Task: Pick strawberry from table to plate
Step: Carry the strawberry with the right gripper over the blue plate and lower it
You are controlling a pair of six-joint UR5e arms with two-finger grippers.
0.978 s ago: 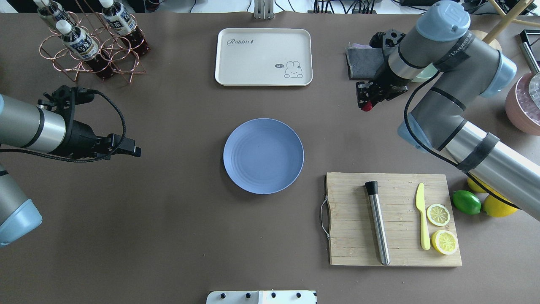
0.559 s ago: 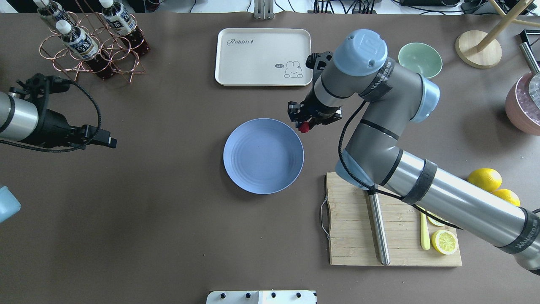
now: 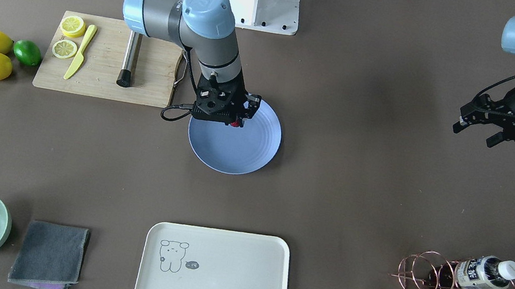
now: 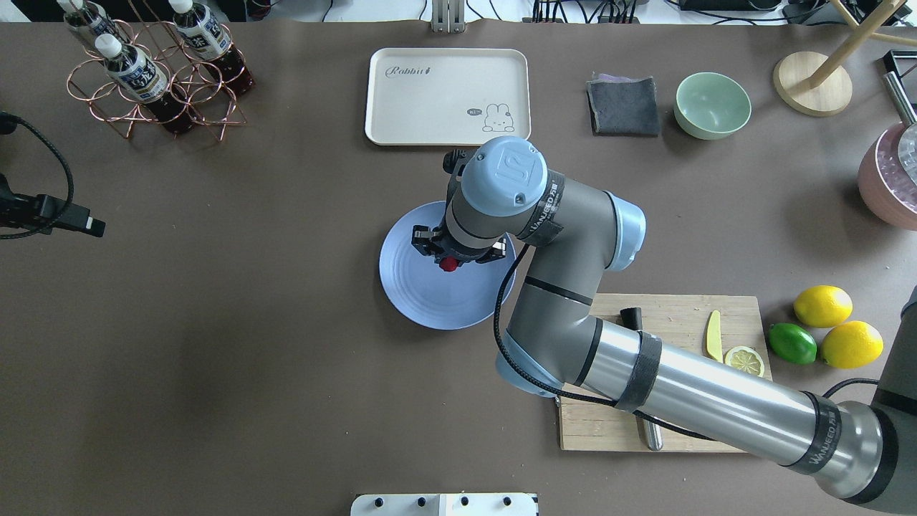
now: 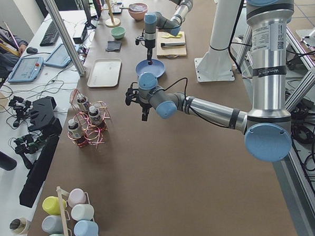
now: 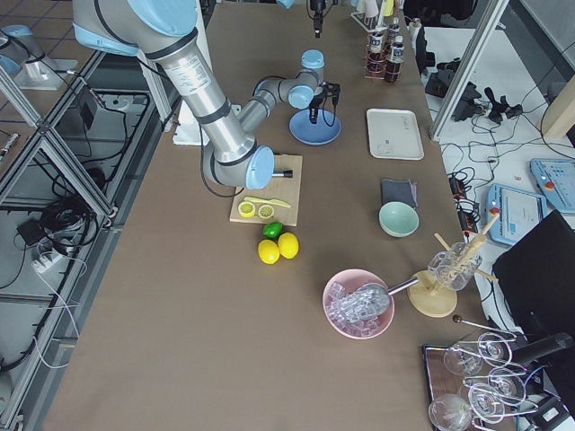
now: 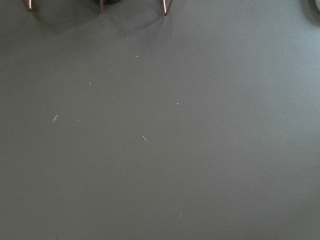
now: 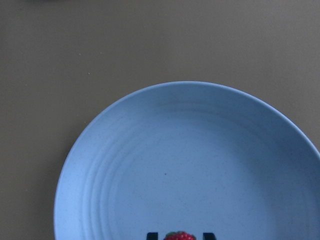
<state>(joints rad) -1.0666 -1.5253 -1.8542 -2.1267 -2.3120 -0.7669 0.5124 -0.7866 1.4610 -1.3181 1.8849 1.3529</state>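
1. Because the overhead view cuts my left arm off at its edge, I go by the front view for the left gripper (image 3: 473,134). Its fingers are spread, with nothing between them and bare table (image 4: 215,358) beneath.
2. My right wrist hides the plate's (image 4: 430,304) far part from overhead. The forearm covers much of the cutting board (image 4: 673,315).
3. My right gripper (image 4: 458,256) is pinching the strawberry (image 4: 449,264). In the wrist view the berry sits between the dark fingertips (image 8: 152,235), cut off by the bottom edge.
4. The plate lies directly under those fingers, so the berry is over its inner area. I cannot tell whether it touches.
5. Beyond the left fingers, a copper rack (image 4: 188,92) holds three bottles (image 4: 136,75). Well right of the right fingers, a pink bowl (image 4: 872,193) holds ice.
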